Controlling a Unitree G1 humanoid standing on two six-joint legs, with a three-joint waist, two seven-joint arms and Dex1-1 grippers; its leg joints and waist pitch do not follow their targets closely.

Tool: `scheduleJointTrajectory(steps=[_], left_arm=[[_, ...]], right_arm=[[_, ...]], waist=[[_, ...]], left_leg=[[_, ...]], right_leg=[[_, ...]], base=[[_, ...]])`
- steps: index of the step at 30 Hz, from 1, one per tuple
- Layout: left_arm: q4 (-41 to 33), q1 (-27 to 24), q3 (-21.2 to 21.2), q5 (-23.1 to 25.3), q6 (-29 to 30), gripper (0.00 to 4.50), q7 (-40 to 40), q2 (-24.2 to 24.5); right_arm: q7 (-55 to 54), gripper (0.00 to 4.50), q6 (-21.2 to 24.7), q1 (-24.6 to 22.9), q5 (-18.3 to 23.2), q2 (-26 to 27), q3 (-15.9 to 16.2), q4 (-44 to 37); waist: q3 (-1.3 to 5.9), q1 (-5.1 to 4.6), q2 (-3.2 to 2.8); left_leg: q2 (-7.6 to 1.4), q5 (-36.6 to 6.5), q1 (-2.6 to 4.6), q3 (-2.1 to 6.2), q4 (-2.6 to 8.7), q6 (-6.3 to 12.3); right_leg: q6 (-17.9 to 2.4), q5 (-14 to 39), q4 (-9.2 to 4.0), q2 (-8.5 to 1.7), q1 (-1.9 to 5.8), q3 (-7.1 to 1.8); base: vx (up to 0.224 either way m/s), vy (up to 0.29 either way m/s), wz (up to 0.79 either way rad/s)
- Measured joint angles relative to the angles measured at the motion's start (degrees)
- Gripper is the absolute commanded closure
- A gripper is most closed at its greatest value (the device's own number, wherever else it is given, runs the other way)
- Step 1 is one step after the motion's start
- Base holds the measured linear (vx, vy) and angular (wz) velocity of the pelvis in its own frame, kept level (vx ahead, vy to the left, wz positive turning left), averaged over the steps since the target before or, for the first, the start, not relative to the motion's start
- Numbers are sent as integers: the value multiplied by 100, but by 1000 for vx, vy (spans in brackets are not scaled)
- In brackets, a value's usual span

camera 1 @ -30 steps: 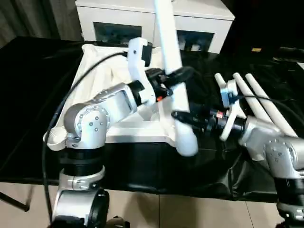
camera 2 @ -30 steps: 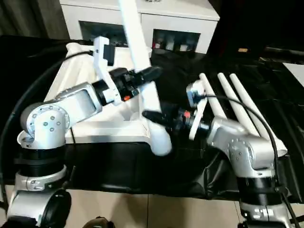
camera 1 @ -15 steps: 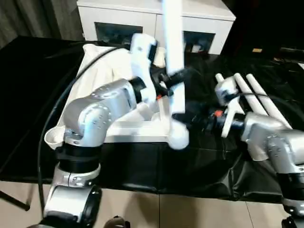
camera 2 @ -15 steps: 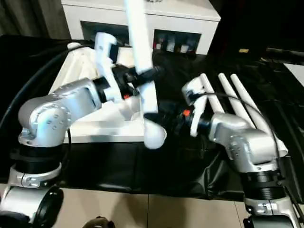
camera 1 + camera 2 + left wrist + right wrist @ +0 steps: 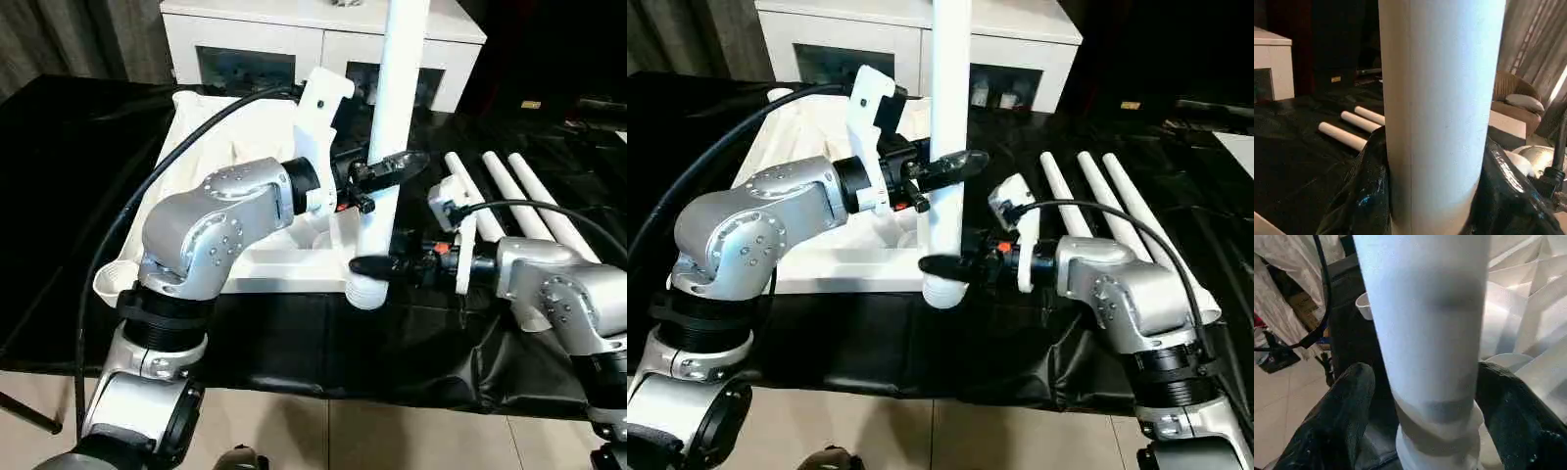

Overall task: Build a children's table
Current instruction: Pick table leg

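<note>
The white tabletop lies ribbed side up on the black-draped table. One white leg stands upright with its lower end at the near right corner socket. My left gripper is shut on the leg at mid height, its black fingers pressing both sides. My right gripper straddles the leg just above the socket, jaws open, with one finger standing off the tube. Three more legs lie side by side on the cloth to the right.
A white glass-door cabinet stands behind the black-draped table. The table's near edge drops to a tiled floor. Another corner socket sits at the tabletop's near left. A black cable arcs over my left arm.
The leg has swung from leaning to upright, and its lower end has come over the near right corner socket. My left arm turned with it. The right gripper's jaws have widened.
</note>
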State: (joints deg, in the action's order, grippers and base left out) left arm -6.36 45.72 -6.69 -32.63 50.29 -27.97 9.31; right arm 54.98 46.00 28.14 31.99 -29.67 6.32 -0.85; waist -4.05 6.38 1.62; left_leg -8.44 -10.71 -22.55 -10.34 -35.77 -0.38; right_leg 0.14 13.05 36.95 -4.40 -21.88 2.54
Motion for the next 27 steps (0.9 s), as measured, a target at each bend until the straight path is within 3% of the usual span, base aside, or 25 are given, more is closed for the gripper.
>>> scheduleJointTrajectory(steps=[18, 27], left_arm=[[-26, -8, -228, 1, -21, 270, -354, 57], [-71, -8, -277, 30, -22, 270, -415, 62]], right_arm=[[119, 112, -156, 1, -116, 9, 90, 154], [247, 199, -178, 1, -133, 11, 144, 158]], waist=[[0, 2, 0], [1, 2, 1]], left_leg=[[0, 4, 1, 0, -1, -3], [0, 5, 1, 0, -1, -1]], right_leg=[[-2, -7, 3, 0, 0, 0], [-2, -7, 4, 0, 0, 0]], base=[[0, 0, 0], [0, 0, 0]])
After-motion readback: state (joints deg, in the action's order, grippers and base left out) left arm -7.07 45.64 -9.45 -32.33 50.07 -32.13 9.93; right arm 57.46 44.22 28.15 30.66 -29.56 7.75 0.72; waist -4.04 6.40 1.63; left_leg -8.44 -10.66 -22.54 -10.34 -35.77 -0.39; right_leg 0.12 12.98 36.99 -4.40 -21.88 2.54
